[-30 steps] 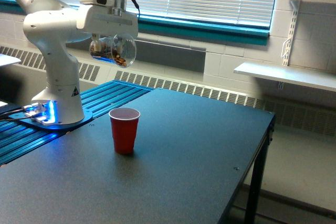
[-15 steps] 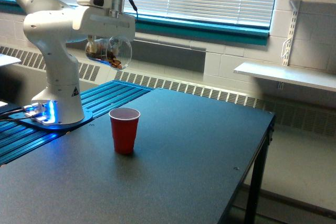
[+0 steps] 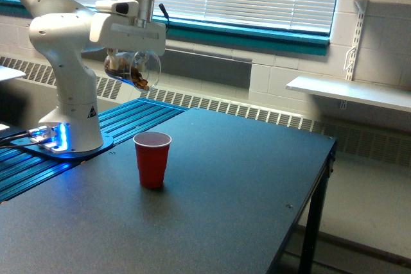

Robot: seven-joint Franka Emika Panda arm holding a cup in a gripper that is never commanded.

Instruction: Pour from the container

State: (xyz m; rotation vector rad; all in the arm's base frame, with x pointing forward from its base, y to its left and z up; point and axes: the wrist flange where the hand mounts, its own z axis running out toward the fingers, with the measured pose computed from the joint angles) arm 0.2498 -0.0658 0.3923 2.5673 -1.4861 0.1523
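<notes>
Now, the red cup (image 3: pixel 152 159) stands upright on the dark tabletop (image 3: pixel 244 184), nothing between it and the container (image 3: pixel 133 68) tipped on its side in the air, above and toward the exterior view's left. The pincer (image 3: pixel 128 52) grips the container, brown bits pooled low inside. Its fingers are hidden behind the white housing; the container's mouth is hard to make out.

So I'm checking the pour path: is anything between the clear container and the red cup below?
Nothing visible. The container, tilted in the gripper, hangs in open air above the red cup, a little toward the exterior view's left. The cup's mouth is uncovered.
</notes>
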